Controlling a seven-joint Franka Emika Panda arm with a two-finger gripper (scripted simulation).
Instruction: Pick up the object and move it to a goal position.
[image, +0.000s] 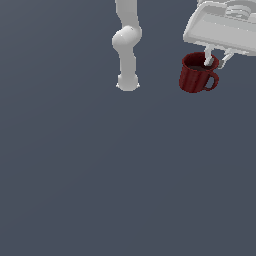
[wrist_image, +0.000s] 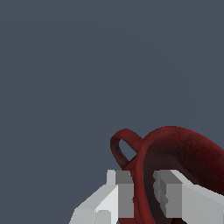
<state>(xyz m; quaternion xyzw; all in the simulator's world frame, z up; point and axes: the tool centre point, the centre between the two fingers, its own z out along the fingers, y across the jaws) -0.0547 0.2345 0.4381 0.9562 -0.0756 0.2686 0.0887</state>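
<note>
The dark red mug (image: 196, 75) with a side loop handle hangs at the upper right of the exterior view, upright. My white gripper (image: 216, 59) comes down onto it from above. One finger is inside the mug and one is outside, by the handle. In the wrist view the mug (wrist_image: 179, 148) fills the corner, its handle sticking out beside it. The gripper (wrist_image: 143, 192) is shut on the mug's rim wall, one finger (wrist_image: 123, 192) outside and the other inside.
The white arm's links and base (image: 127, 55) stand at the upper middle of the exterior view. All around is a plain dark grey-blue floor (image: 100, 175).
</note>
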